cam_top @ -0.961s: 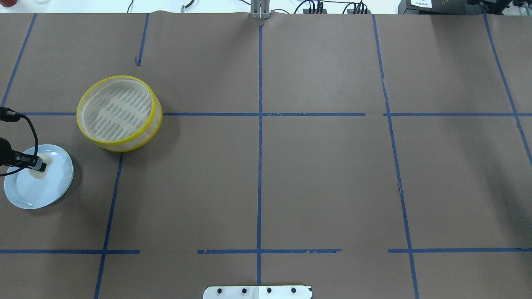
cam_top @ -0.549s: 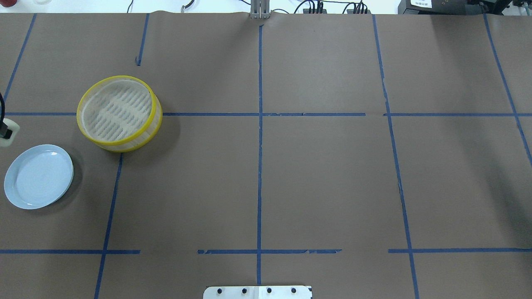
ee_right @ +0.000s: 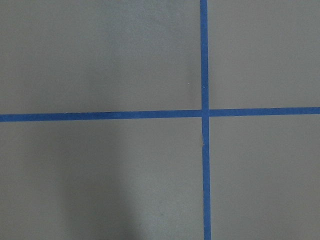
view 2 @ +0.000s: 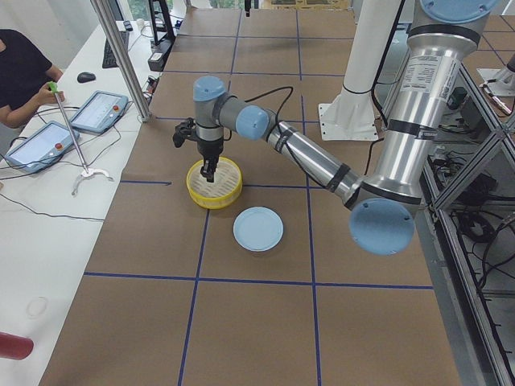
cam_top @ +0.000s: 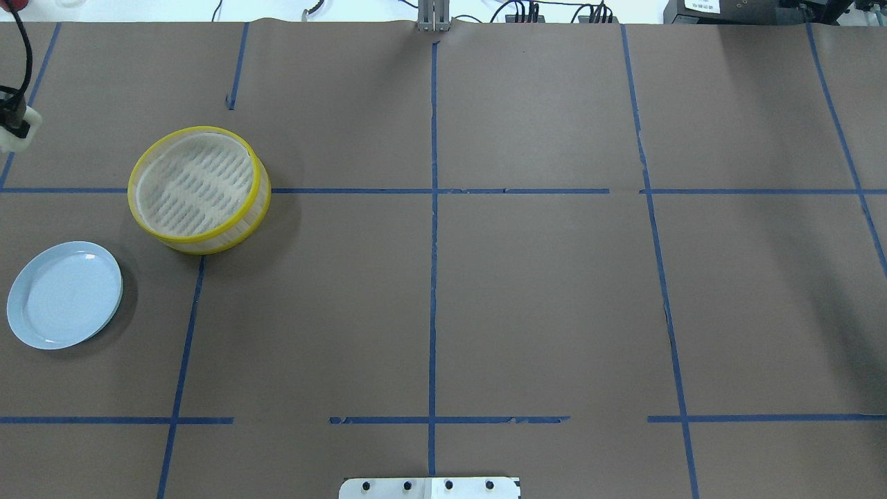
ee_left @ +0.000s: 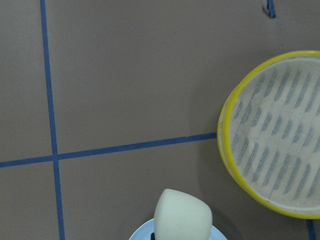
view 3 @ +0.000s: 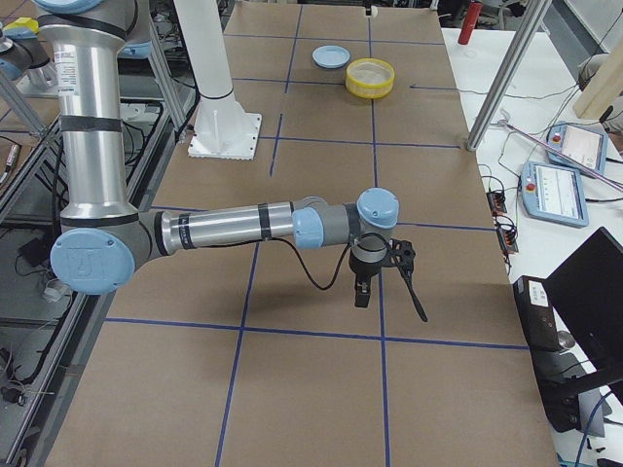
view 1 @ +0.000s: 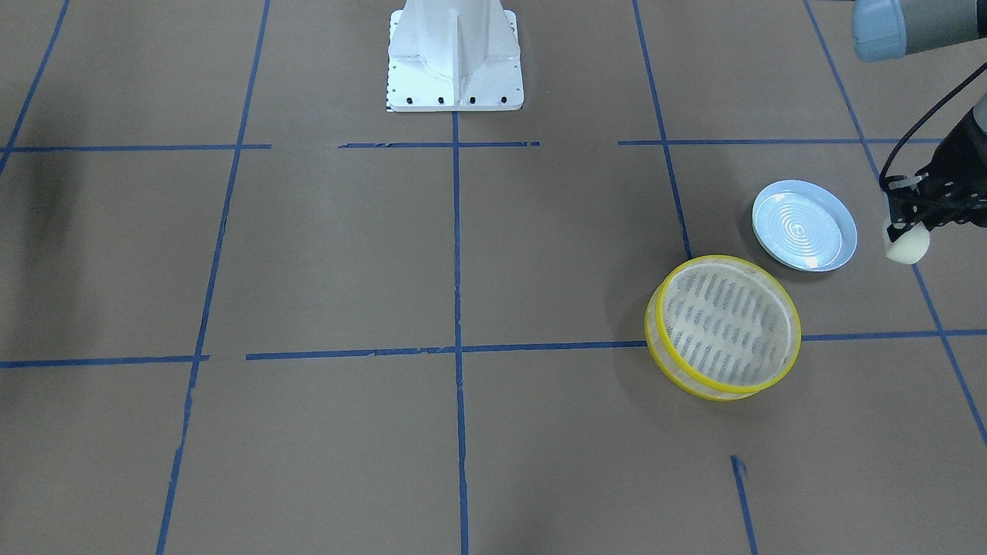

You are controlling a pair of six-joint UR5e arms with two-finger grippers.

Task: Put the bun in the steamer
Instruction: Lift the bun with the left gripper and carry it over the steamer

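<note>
My left gripper [cam_top: 16,130] is shut on the bun [cam_top: 14,141], a small cream-white lump, and holds it in the air at the table's far left edge. In the front-facing view the gripper [view 1: 905,230] and bun [view 1: 908,247] hang to the right of the plate. The left wrist view shows the bun [ee_left: 182,216] at the bottom and the steamer [ee_left: 223,131] to its right. The steamer [cam_top: 258,202], with yellow rims and a slotted floor, stands empty, to the right of the bun. My right gripper [view 3: 362,292] shows only in the right side view, empty, and I cannot tell whether it is open or shut.
A pale blue plate [cam_top: 64,294] lies empty near the steamer, toward the robot; it also shows in the front-facing view [view 1: 804,235]. Blue tape lines cross the brown table. The robot's white base [view 1: 455,58] stands at the middle of the near edge.
My left gripper has lifted the bun off the blue plate and carried it up and away from the robot along the table's left edge. The plate now lies empty.
</note>
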